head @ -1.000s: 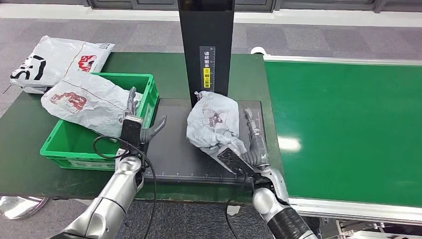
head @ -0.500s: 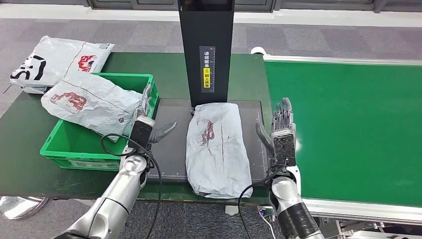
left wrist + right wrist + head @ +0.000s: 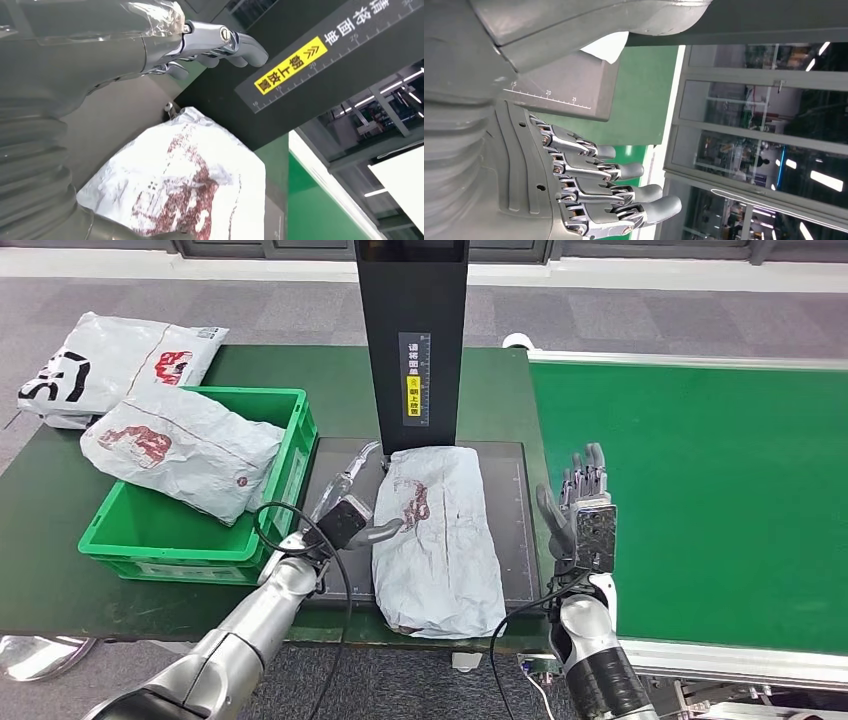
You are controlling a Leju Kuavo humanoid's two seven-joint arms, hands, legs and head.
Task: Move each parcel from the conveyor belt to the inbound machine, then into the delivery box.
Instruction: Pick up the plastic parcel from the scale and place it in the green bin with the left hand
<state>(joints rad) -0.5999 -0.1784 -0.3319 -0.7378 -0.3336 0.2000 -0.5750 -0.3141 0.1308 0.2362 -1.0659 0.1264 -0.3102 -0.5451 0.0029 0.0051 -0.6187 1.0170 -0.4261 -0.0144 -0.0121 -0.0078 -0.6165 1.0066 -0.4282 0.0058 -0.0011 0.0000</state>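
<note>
since a moment ago, left hand (image 3: 345, 512) has swung right to the grey parcel (image 3: 435, 540) on the scanner plate (image 3: 340, 485) (fingers spread, holding nothing); right hand (image 3: 583, 515) hovers wide over the belt's (image 3: 720, 490) left edge.

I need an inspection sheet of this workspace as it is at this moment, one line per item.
Surface: dark green table; black scan plate under a black column; green conveyor belt on the right.
Job's things: grey parcel lies flat on the plate, its near end over the edge. Green box holds a second parcel.
Clutter: third parcel on the table behind the box.
Hands: left hand open beside the grey parcel; right hand open, raised, apart from it.
Cables: black cable loops at the left wrist; another hangs at the right wrist.
Surroundings: grey floor; glass wall panels.
</note>
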